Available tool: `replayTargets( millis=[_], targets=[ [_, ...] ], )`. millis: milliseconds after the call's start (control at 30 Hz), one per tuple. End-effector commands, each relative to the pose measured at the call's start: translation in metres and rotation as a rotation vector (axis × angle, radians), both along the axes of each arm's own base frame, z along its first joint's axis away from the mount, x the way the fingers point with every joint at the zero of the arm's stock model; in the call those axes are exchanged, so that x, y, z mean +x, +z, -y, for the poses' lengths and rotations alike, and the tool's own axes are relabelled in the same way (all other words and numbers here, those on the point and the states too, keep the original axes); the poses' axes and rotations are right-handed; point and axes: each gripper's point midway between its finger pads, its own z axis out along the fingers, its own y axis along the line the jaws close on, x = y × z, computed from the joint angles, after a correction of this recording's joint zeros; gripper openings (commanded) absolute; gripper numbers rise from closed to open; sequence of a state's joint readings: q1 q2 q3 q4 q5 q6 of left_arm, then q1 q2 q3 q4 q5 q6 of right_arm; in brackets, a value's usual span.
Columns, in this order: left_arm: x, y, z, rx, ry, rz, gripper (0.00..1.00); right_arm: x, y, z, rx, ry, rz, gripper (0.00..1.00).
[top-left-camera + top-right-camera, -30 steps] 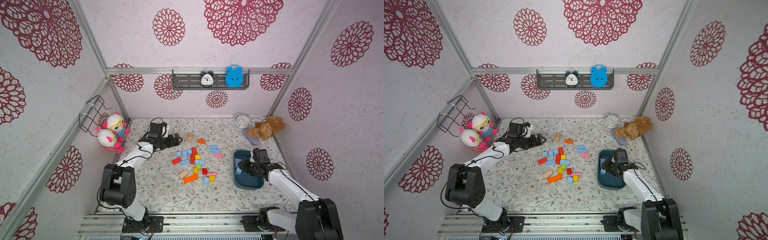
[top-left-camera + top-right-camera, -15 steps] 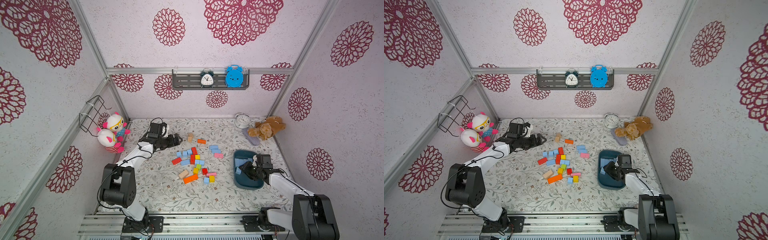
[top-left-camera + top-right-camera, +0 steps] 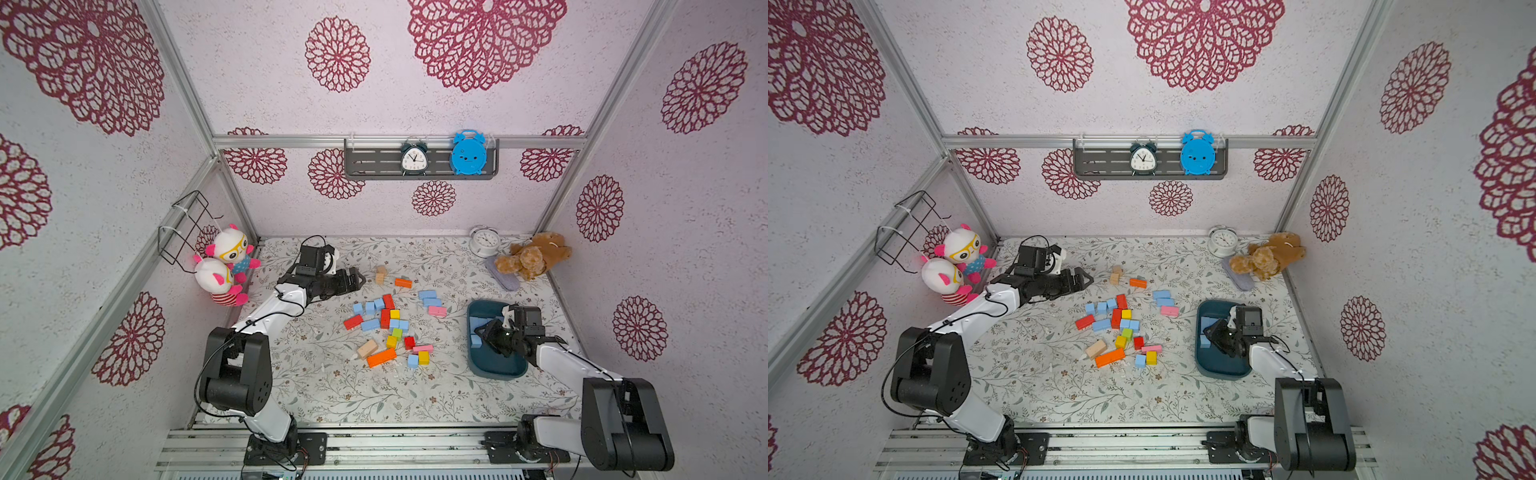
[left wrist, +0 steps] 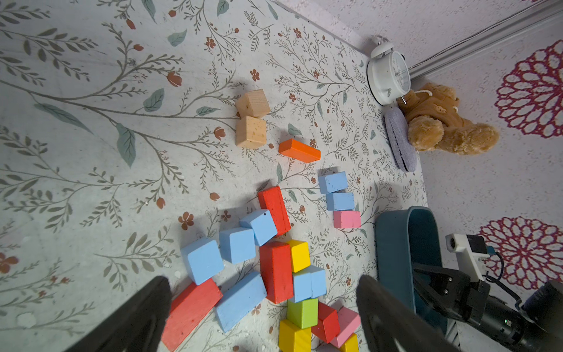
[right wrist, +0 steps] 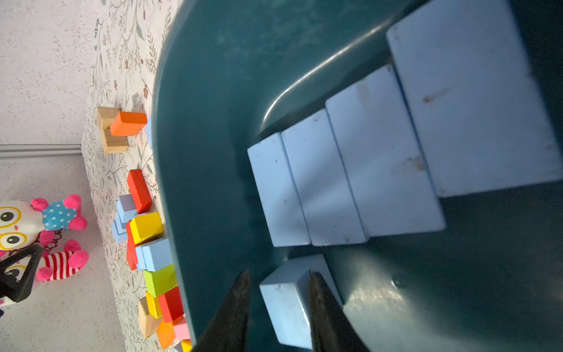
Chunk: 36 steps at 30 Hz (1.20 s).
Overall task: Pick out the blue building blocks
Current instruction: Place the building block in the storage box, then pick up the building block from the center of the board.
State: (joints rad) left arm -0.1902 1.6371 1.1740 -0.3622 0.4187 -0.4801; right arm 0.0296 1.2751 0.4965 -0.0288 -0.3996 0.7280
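Risk: straddling blue block (image 5: 286,311) inside tub (image 5: 213,91) with right fingers (image 5: 233,315), clamp unclear, possibly hauling it out; holding left fingers (image 4: 134,314) apart outside tub.

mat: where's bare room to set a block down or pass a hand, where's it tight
Free: the front strip of the mat between the block pile and the front rail; the back strip between the tan blocks and the white clock. Crowded: the pile itself, and the tub, with blue blocks and the right gripper inside.
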Motion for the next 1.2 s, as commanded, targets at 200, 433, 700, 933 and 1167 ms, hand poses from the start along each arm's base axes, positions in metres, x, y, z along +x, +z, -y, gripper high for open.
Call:
replayTargets(
  millis=[200,433,700,933,1167],
  targets=[
    [0.000,0.010,-0.002,0.085,-0.098,0.074,0.95,-0.002,0.033,0.013,-0.090,-0.030,0.016,0.40],
    [0.001,0.005,-0.030,0.300,-0.219,0.066,0.88,0.011,0.083,-0.011,-0.234,0.051,0.147,0.40],
    [0.000,-0.041,-0.032,0.561,-0.555,0.019,0.84,0.031,0.101,-0.065,-0.271,0.195,0.257,0.40],
    [-0.002,-0.068,-0.022,0.720,-0.814,0.039,0.85,0.035,0.098,-0.082,-0.246,0.231,0.280,0.40],
    [0.001,-0.097,-0.018,0.745,-0.885,-0.011,0.85,0.034,0.093,-0.090,-0.229,0.251,0.276,0.40]
  ],
)
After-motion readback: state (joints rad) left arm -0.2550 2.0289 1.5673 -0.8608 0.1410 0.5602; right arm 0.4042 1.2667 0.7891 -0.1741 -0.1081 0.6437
